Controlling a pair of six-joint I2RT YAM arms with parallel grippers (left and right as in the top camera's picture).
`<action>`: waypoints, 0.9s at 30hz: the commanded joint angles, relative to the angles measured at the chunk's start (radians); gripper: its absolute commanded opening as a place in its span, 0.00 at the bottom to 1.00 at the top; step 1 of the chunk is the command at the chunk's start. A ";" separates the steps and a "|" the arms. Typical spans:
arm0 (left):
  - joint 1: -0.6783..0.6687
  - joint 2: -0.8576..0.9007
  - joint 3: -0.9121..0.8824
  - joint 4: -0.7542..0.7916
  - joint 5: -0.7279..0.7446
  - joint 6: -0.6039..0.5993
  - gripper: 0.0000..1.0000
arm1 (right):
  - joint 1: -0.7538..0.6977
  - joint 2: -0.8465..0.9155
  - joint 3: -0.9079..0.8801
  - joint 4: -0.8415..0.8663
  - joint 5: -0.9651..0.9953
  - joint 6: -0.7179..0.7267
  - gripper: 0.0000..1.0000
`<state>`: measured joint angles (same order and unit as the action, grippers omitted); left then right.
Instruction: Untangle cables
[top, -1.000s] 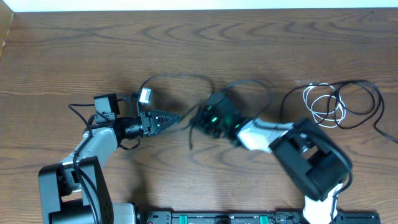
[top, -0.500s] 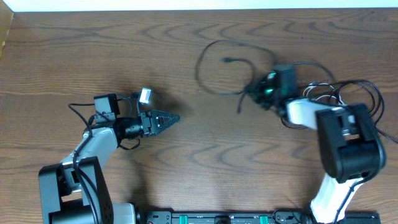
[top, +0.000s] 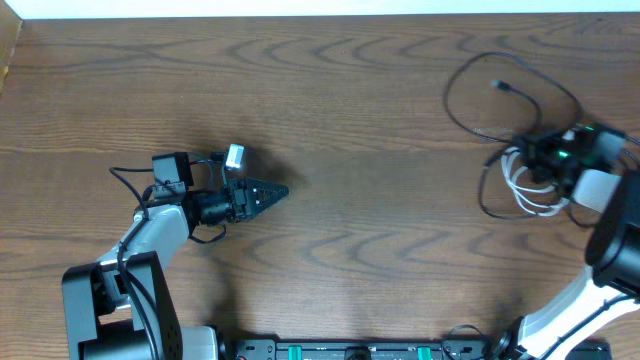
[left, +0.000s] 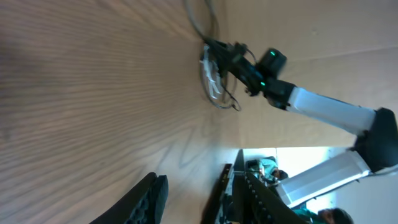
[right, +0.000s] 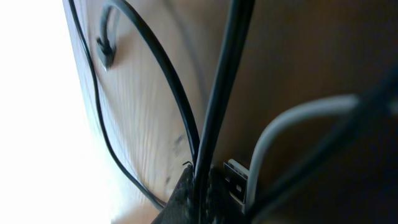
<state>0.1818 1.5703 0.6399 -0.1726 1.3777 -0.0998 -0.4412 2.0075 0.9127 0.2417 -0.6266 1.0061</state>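
Swings the right gripper (top: 530, 152) away from the spot just ahead of the left gripper (top: 278, 190), out to well apart from it. Drags the black cable (top: 447, 95) along, pinched between the closed fingertips. Fans its loop and plug end out ahead of the right gripper, no longer around the left one's tips. Puts the white cable (top: 518, 185), a second ago well clear of the right gripper, just beside its fingertips.

Tabletop (top: 350, 120) dark brown with wavy wood grain; black cable (top: 499, 86); white cable (top: 518, 180); left arm (top: 155, 230) silver-grey and black.
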 joint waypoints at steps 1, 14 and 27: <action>0.002 -0.013 -0.002 -0.006 -0.082 0.021 0.40 | -0.099 -0.016 -0.016 -0.028 -0.032 -0.055 0.01; 0.002 -0.013 -0.002 -0.006 -0.164 0.020 0.56 | -0.188 -0.167 0.021 -0.165 -0.043 -0.227 0.99; 0.002 -0.013 -0.002 -0.005 -0.167 0.020 0.87 | -0.115 -0.461 0.101 -0.592 0.205 -0.343 0.99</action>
<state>0.1814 1.5703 0.6395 -0.1761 1.2190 -0.0933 -0.5842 1.5925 1.0000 -0.3065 -0.4843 0.7250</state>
